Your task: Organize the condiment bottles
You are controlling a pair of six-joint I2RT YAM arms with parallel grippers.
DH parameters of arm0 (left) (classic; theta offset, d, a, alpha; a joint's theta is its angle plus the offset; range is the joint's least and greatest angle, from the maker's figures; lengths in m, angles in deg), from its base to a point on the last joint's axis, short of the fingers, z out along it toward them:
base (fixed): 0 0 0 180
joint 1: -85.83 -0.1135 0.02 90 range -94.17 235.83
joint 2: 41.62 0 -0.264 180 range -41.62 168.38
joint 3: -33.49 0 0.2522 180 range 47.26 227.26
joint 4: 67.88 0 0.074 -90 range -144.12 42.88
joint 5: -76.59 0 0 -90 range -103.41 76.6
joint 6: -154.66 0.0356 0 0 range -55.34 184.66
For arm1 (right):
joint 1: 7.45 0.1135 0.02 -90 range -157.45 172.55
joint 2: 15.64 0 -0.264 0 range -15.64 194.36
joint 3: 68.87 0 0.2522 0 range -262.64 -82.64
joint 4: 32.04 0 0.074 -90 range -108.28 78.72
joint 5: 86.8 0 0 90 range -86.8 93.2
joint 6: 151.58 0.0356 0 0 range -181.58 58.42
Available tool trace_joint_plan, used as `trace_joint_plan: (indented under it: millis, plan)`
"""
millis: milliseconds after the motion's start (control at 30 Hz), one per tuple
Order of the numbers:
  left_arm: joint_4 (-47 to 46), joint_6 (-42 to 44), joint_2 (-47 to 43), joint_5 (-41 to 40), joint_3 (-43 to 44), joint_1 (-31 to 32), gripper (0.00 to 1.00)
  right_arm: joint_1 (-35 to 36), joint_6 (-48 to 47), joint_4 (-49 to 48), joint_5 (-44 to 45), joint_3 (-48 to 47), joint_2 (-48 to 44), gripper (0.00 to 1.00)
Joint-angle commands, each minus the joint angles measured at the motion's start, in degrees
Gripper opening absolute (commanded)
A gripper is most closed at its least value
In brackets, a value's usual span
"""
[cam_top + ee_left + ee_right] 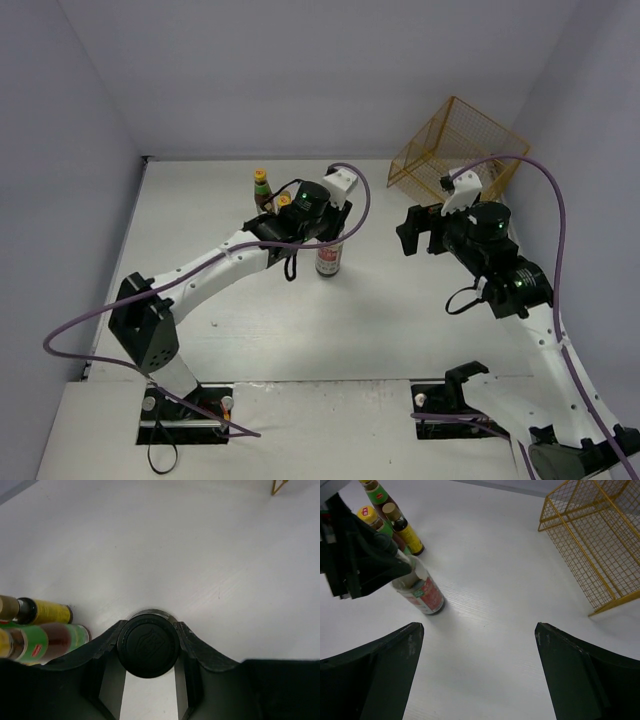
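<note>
My left gripper [327,226] [149,626] is shut on the neck of the taller clear bottle [329,262] [423,595], just under its black cap [148,646]. That bottle, with its white-red label, stands upright near the table's middle. Just left of it, behind the left arm, stands a cluster of other condiment bottles [262,187]: a yellow-capped one [368,515], a green-labelled one [50,640] [378,493] and a brown yellow-labelled one [46,612] [405,528]. My right gripper [415,231] [478,628] hangs open over bare table to the right, nothing between its fingers.
A yellow wire basket [455,150] [590,535] lies tipped at the back right corner. Purple cables loop over both arms. Grey walls close the table on three sides.
</note>
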Motion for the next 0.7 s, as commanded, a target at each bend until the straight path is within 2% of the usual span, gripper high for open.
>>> trace_joint_plan:
  millis: [0, 233, 367, 467, 600, 633, 667]
  plan:
    - [-12.5, 1.8, 0.8, -2.3, 8.4, -0.4, 0.0, 0.0, 0.0, -1.5, 2.0, -1.0, -1.8, 1.0]
    - [-16.1, 0.9, 7.7, -1.5, 12.3, -0.4, 0.0, 0.0, 0.2, -0.4, 3.4, -0.2, -3.2, 1.0]
    - [-17.8, -0.4, 7.4, -1.3, 10.1, -0.4, 0.0, 0.0, 0.2, -0.1, 3.7, 0.1, -3.3, 1.0]
    - [-18.8, -0.7, 6.3, -2.4, 7.4, -0.4, 0.09, 0.0, 0.2, -0.1, 3.9, 0.3, -3.4, 1.0]
    - [-18.2, -0.5, 5.9, -3.2, 7.1, -0.5, 0.33, 0.0, 0.2, -0.6, 3.8, 0.7, -3.0, 1.0]
    - [-17.7, -0.5, 6.0, -3.4, 7.2, -0.5, 0.44, 0.0, 0.2, -0.6, 3.7, 0.7, -3.0, 1.0]
    - [-17.5, -0.5, 6.0, -3.5, 7.5, -0.5, 0.5, 0.0, 0.3, -0.7, 3.6, 0.7, -2.9, 1.0]
